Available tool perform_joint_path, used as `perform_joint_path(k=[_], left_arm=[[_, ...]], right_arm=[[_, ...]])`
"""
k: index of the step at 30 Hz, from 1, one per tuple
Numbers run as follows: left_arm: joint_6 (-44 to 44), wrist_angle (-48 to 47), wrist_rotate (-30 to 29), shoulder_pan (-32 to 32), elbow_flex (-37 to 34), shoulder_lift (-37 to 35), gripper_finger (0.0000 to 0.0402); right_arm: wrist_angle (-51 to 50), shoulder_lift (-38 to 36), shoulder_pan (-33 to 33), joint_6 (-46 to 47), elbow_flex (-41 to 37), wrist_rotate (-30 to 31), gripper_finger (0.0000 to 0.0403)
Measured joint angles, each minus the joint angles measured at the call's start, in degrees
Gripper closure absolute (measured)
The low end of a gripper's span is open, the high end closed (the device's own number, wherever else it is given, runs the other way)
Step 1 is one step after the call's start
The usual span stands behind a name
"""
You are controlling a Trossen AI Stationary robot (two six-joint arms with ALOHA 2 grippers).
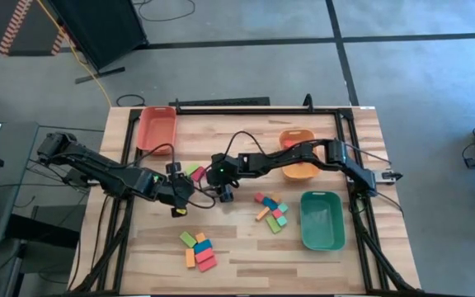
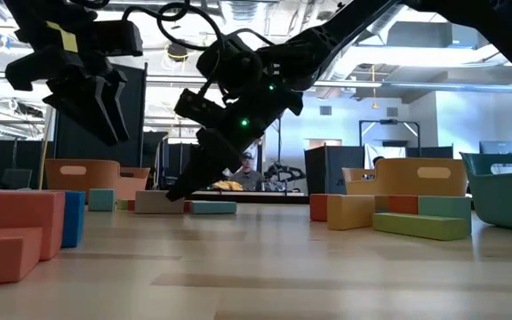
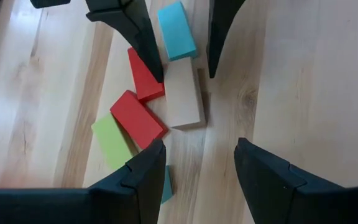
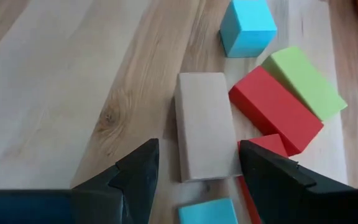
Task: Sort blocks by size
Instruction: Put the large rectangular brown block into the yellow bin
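Note:
A pale wood-coloured block [image 4: 205, 127] lies flat on the table among two red blocks [image 4: 275, 109], a green one [image 4: 303, 81] and teal ones [image 4: 247, 28]. This cluster [image 1: 195, 172] is left of the table's middle. My right gripper [image 4: 197, 174] is open and low over it, one finger on either side of the pale block [image 3: 182, 93], not plainly touching it. My left gripper [image 3: 197, 168] is open too and hangs higher, just on the cluster's near-left side [image 1: 184, 190]. Two more groups of blocks [image 1: 270, 210] [image 1: 198, 249] lie nearer the front.
A red-orange tray [image 1: 157, 128] stands at the far left, an orange tray [image 1: 297, 153] partly under the right arm at the far right, and a green tray [image 1: 322, 219] at the right. Bare wood lies between the block groups.

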Motion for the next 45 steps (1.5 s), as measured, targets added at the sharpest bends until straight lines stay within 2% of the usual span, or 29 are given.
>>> perform_joint_path(k=[16,22,26,33,36,45], left_arm=[[0.0,1.5,0.0,0.0,0.0,0.0,0.0221],[0.0,1.4,0.1,0.0,0.0,0.0,0.0221],[0.1,1.3,0.2,-0.3,0.0,0.0,0.0221],[0.6,0.8,0.3,-0.3,0.0,0.0,0.0221],[0.6,-0.1,0.3,-0.3,0.0,0.0,0.0221],[0.5,-1.3,0.6,-0.3,0.0,0.0,0.0221]], right_arm=[[0.5,0.0,0.2,1.6,0.0,0.0,0.0186],[3.8,3.9,0.8,2.3,0.3,0.0,0.0188],[4.6,3.6,1.5,2.1,0.4,1.3,0.0192],[4.8,3.5,1.5,3.4,0.4,1.8,0.0225],[4.3,3.5,1.4,4.0,0.4,1.8,0.0243],[-1.5,0.8,1.4,5.0,0.2,3.8,0.0244]])
